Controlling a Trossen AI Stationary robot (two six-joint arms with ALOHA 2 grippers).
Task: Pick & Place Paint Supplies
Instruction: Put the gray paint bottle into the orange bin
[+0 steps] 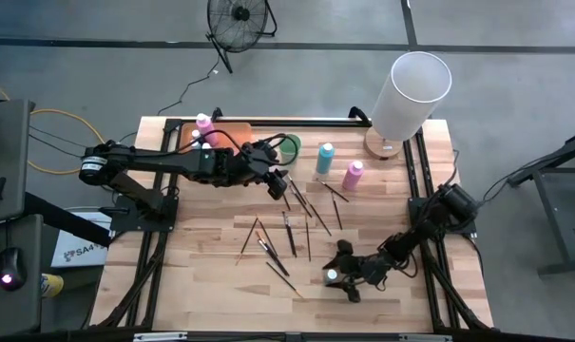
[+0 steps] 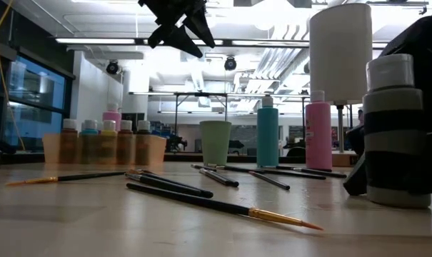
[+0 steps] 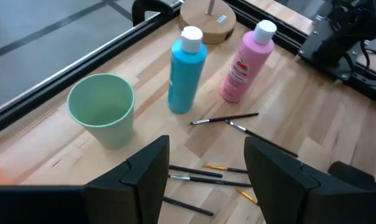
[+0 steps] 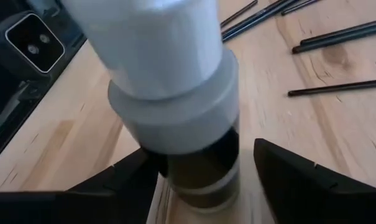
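1. Right gripper [image 1: 336, 276] low at table's near edge, fingers spread either side of small paint bottle [image 4: 175, 118], not clamped.
2. Left gripper [image 3: 203, 171] half open, empty, above brushes [image 1: 289, 233] beside green cup [image 3: 104, 109].
3. Blue bottle [image 3: 186, 71] and pink bottle [image 3: 243, 62] upright near lamp base.

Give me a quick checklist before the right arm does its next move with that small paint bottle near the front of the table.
1. Right gripper around the small paint bottle: ok, a finger on each side.
2. Fingers clamped on the bottle: not yet.
3. Bottle upright with cap on: ok.
4. Left gripper clear of it: ok, open above the brushes, near the green cup.
5. Orange tray has room: cannot tell, bottles already stand in it.
6. Blue bottle and pink bottle standing: ok.
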